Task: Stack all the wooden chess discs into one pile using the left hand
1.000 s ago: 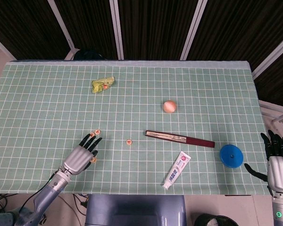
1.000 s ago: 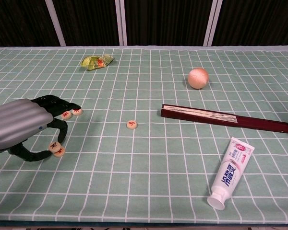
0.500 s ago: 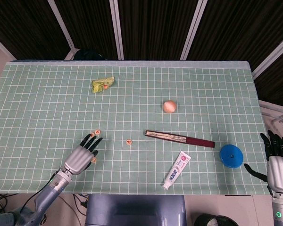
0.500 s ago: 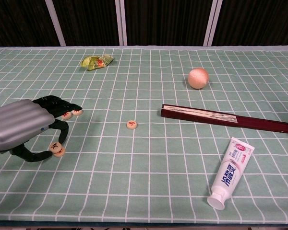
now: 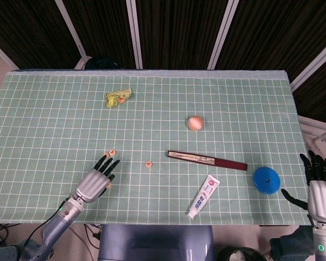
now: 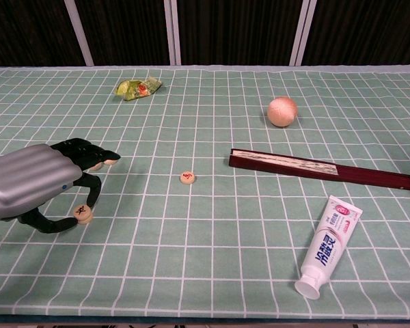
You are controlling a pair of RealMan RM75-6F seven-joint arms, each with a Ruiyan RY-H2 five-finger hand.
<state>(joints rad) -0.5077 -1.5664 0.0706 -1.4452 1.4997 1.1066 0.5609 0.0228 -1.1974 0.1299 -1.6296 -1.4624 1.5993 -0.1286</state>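
My left hand (image 6: 31,183) (image 5: 94,183) lies low over the table's front left. Its thumb and a finger pinch a marked wooden disc (image 6: 83,212), which sits on top of a second disc so the two read as one short pile. Two more discs (image 6: 110,160) (image 5: 112,153) lie just past the fingertips, partly hidden by them in the chest view. A single disc (image 6: 187,178) (image 5: 148,163) lies apart, to the right. My right hand (image 5: 320,187) hangs off the table's right edge, fingers spread, holding nothing.
A dark red folded fan (image 6: 321,169), a toothpaste tube (image 6: 327,246), a peach-coloured ball (image 6: 282,111), a crumpled yellow-green wrapper (image 6: 138,87) and a blue lid (image 5: 266,180) lie on the green gridded cloth (image 6: 212,273).
The pinched disc has moved from partly on the other disc to more fully on top of it. My left hand shifted slightly right. The right hand stayed still.
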